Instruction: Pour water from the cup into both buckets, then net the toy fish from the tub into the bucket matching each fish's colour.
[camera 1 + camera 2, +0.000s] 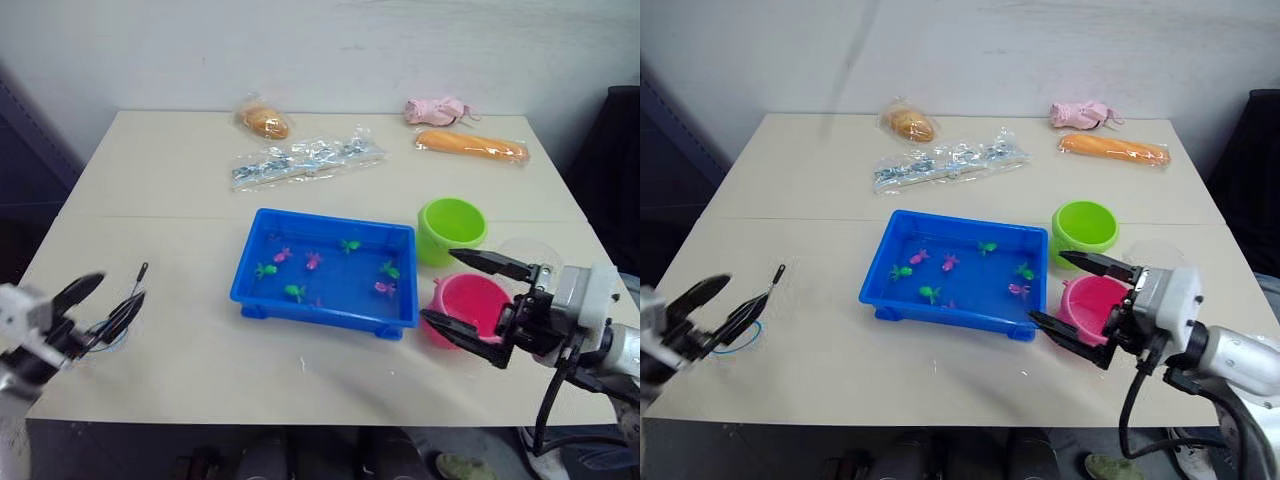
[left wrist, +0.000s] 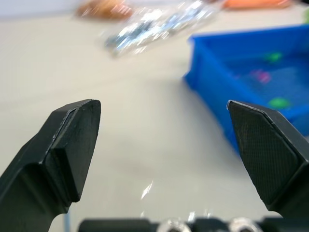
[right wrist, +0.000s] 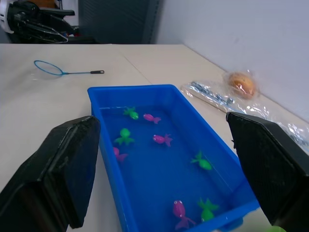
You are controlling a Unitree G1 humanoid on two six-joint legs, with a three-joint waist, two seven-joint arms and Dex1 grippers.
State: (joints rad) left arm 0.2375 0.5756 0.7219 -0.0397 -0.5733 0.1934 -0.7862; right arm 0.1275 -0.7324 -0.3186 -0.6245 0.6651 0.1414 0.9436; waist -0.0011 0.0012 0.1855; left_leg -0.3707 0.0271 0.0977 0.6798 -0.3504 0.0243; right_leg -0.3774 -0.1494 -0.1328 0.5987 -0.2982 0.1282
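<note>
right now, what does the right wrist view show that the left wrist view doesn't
Right wrist view adds: the net lying flat on the table, the left tool open beyond it, and the right tool open, facing the tub. Left wrist view adds: a blurred orange packet past the tub. Both share: the blue tub, pink and green toy fish inside it, and the clear bag on the table behind.

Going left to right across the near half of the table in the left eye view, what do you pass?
Left gripper → net → tub → pink bucket, with the right gripper spread open over it.
</note>
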